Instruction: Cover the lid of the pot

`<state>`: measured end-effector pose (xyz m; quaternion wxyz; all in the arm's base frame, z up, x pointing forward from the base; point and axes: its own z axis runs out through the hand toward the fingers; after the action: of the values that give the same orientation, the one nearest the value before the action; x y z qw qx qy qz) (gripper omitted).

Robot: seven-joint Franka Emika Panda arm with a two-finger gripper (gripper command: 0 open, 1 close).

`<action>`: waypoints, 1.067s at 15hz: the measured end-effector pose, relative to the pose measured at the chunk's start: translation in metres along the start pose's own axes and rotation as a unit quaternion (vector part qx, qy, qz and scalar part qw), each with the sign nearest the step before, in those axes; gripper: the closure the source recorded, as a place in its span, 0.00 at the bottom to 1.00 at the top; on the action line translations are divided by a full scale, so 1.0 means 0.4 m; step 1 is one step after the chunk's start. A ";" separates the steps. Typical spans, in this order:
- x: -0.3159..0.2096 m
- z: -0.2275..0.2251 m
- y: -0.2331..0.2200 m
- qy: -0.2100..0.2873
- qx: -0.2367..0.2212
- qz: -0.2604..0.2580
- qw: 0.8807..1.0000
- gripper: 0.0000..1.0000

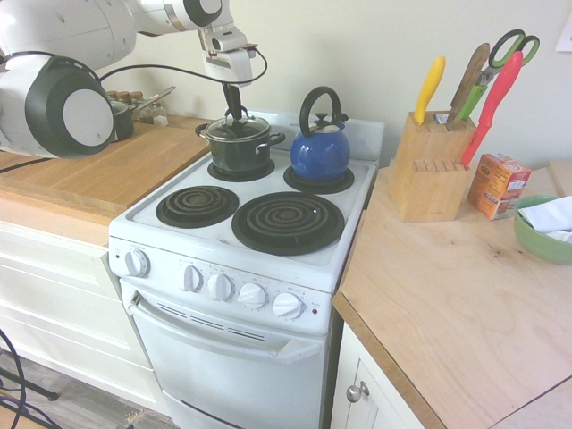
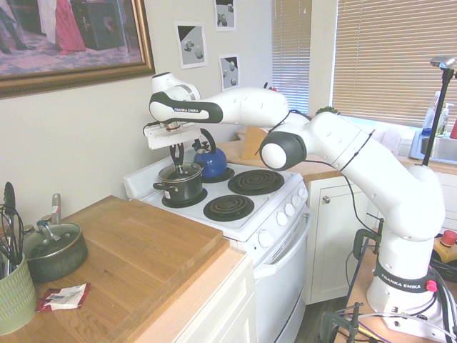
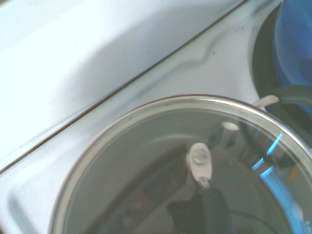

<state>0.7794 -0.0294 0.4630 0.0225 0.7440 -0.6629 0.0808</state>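
Now the lid [image 1: 237, 129] lies flat on the pot [image 1: 239, 148], its handle pointing up. That pot sits on the stove's [image 1: 259, 234] far left burner, left of the kettle [image 1: 320, 152]. Straight above, the gripper [image 1: 232, 111] looks pinched on the lid's handle.

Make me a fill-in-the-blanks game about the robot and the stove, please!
1. The glass lid sits on top of the dark ____.
2. The kettle beside the pot is colored ____.
3. The gripper above the lid points straight ____.
4. The knife block stands on the wooden ____.

Missing words: pot; blue; down; counter
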 end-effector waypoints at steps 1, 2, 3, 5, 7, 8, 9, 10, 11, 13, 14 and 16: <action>0.000 0.001 0.000 0.000 0.000 0.000 1.000 0.00; -0.001 0.001 0.000 0.000 0.000 0.000 1.000 0.00; -0.002 0.001 0.000 0.000 0.000 -0.002 1.000 0.00; -0.003 0.000 0.000 -0.001 0.000 -0.011 1.000 0.00; -0.008 0.000 0.000 -0.004 -0.002 -0.016 1.000 0.00; -0.012 0.000 0.002 -0.005 -0.005 -0.019 1.000 0.00; -0.015 -0.001 0.005 -0.006 -0.010 -0.021 1.000 0.00; -0.016 -0.004 0.008 -0.007 -0.014 -0.022 1.000 0.00; -0.020 -0.010 0.011 -0.007 -0.018 -0.023 1.000 0.00; -0.035 -0.052 0.016 -0.008 -0.013 -0.027 1.000 0.00; -0.046 -0.090 0.021 -0.008 -0.007 -0.030 0.999 0.00; -0.078 -0.205 0.045 -0.011 0.006 -0.043 0.999 0.00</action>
<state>0.7507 0.0106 0.5380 0.0141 0.7728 -0.6299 0.0758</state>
